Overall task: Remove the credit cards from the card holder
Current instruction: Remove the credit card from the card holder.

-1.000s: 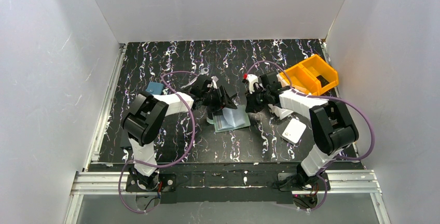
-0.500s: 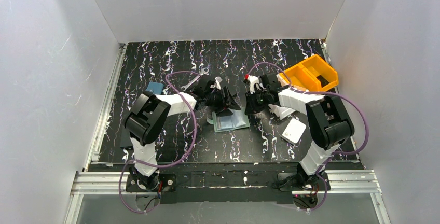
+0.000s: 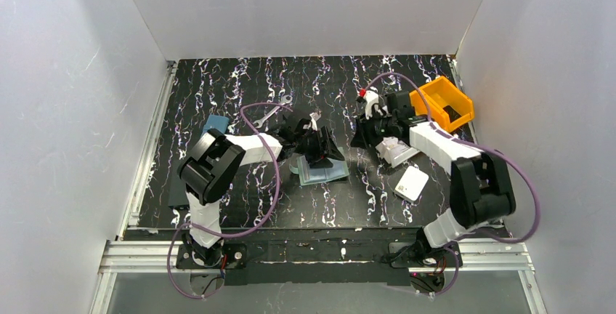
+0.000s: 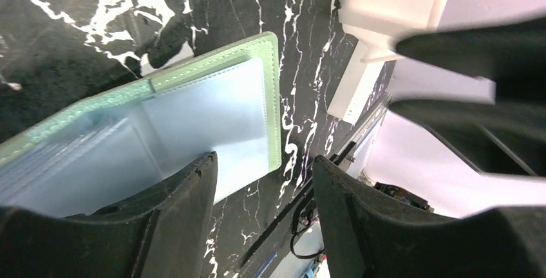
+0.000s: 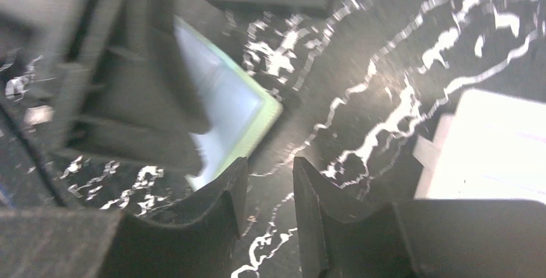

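Note:
The card holder [image 3: 325, 172] lies open on the black marbled table, pale mint-green with light-blue clear sleeves [image 4: 212, 104]. My left gripper [image 4: 264, 176] is open just above it; one finger [image 4: 183, 217] hangs over the inner panel and nothing sits between the jaws. From above, the left gripper [image 3: 319, 150] covers the holder's far edge. My right gripper [image 5: 269, 176] is open by a narrow gap over bare table, right of the holder's corner [image 5: 254, 114], and holds nothing. Seen from above, the right gripper [image 3: 363, 137] stands apart from the holder. The credit cards are hidden.
A white square box [image 3: 412, 182] lies at the front right, and a white block [image 3: 396, 151] sits under the right forearm. An orange bin [image 3: 443, 103] stands at the back right. A blue pouch [image 3: 215, 123] and a wrench [image 3: 272, 111] lie to the left.
The right gripper has pulled away from the holder to the right and back, and its jaws have parted. The left gripper has shifted slightly right over the holder.

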